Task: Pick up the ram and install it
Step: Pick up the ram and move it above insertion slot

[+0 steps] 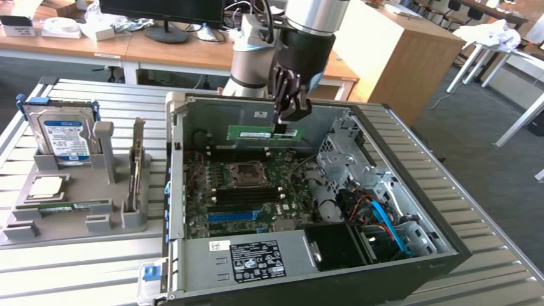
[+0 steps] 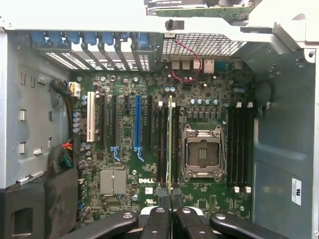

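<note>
Evidently mid-install: the gripper [image 1: 283,124] had its fingers pinched narrow on the ram [image 1: 251,132], held level above the motherboard [image 2: 209,199] inside the computer case [image 1: 408,191]. In the wrist view the stick hung edge-on over the DIMM slots [image 2: 162,144]. Seating, I judged, called for exact slot alignment and a straight press.

Matt grey metal case [image 1: 223,115], green circuit-board ram [image 1: 253,134], ribbed metal table [image 1: 85,280].
</note>
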`<state>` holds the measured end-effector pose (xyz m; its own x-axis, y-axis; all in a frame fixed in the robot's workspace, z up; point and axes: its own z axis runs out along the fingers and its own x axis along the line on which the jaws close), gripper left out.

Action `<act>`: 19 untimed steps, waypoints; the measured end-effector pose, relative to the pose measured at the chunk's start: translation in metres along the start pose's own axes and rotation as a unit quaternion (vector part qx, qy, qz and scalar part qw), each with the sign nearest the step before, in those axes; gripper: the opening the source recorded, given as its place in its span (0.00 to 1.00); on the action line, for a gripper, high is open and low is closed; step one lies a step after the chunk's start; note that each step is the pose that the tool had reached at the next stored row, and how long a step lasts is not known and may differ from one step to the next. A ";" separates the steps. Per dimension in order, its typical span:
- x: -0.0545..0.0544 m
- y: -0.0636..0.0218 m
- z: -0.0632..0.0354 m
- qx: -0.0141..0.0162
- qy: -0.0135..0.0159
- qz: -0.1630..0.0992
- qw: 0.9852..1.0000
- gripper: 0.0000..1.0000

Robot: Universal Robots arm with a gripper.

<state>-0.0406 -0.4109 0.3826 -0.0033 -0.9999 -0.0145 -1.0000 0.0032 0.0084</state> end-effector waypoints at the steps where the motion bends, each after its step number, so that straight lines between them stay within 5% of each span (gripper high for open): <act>1: 0.000 0.0000 0.0007 0.000 0.000 0.000 1.000 0.12; 19: 0.000 -0.0001 0.0117 0.000 0.000 0.000 1.000 0.12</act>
<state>-0.0406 -0.4109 0.3710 -0.0033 -0.9999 -0.0144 -1.0000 0.0032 0.0085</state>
